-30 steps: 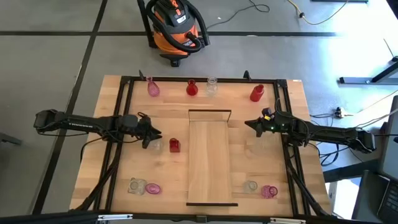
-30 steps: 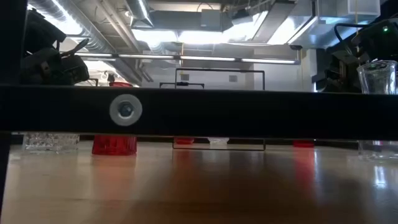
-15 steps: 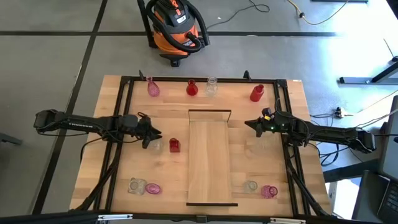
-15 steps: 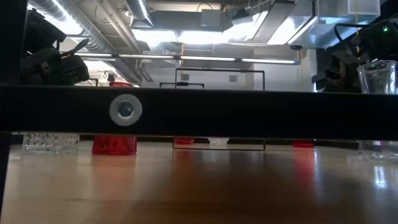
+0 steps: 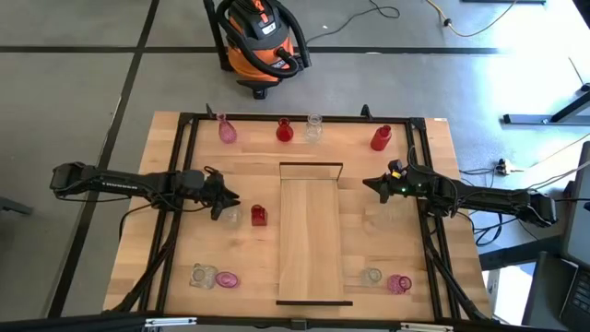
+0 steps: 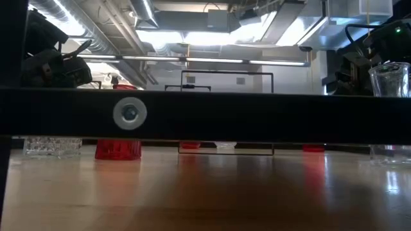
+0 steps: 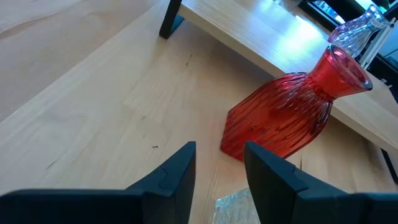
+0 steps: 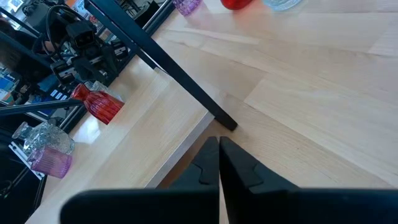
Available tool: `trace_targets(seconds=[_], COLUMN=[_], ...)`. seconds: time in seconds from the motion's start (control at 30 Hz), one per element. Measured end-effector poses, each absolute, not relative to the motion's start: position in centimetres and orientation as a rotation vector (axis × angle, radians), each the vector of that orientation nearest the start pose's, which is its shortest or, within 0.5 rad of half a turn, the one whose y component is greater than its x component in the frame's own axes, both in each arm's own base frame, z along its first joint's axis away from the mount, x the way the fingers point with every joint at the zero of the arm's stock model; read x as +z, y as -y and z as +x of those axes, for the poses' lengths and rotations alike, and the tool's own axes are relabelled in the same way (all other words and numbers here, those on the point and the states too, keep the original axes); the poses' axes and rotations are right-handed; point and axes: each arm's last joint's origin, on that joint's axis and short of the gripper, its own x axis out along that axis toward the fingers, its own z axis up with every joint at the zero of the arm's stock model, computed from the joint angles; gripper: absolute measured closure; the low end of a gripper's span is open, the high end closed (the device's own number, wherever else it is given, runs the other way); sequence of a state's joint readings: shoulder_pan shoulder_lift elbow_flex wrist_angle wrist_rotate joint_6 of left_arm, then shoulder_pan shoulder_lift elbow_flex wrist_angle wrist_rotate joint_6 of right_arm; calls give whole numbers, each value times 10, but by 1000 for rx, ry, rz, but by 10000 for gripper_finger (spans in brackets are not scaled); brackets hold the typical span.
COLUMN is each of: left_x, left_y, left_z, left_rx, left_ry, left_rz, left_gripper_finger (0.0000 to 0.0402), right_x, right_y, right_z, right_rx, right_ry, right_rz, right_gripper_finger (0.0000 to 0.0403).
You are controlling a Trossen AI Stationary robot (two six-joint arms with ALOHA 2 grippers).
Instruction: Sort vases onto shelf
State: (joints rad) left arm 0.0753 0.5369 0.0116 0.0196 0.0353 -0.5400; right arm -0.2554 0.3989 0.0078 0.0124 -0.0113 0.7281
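High view: the long pale wooden shelf (image 5: 311, 232) lies bare at table centre. The left gripper (image 5: 229, 208) hovers left of it, beside a ribbed red glass vase (image 5: 258, 216). The right gripper (image 5: 371, 186) waits just right of the shelf.

Left wrist view: fingers (image 7: 175, 177) apart, gripping nothing; a clear vase rim (image 7: 236, 206) sits between them.

Right wrist view: fingers (image 8: 206, 163) pressed together, empty.

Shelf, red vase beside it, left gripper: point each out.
Shelf (image 5: 310, 235), high view, bare middle of the plank.
Red vase (image 7: 283, 116), left wrist view, ribbed body.
Left gripper (image 7: 219, 165), left wrist view, midway between the fingers.
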Motion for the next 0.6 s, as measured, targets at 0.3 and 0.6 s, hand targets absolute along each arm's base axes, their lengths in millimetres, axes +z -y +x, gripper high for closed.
trace_targets(seconds=[0.3,0.6], left_x=[121,121], left_y=[-8,-8], left_z=[120,120], left_rx=[175,174], left_ry=[-482,-482], left_rz=[-557,-555], left_gripper_finger=[273,273], right_x=[132,140], right_y=[29,30], right_z=[112,115], right_rx=[-368,-352], right_ry=[-272,-185], right_rz=[766,768], right_gripper_finger=[402,402])
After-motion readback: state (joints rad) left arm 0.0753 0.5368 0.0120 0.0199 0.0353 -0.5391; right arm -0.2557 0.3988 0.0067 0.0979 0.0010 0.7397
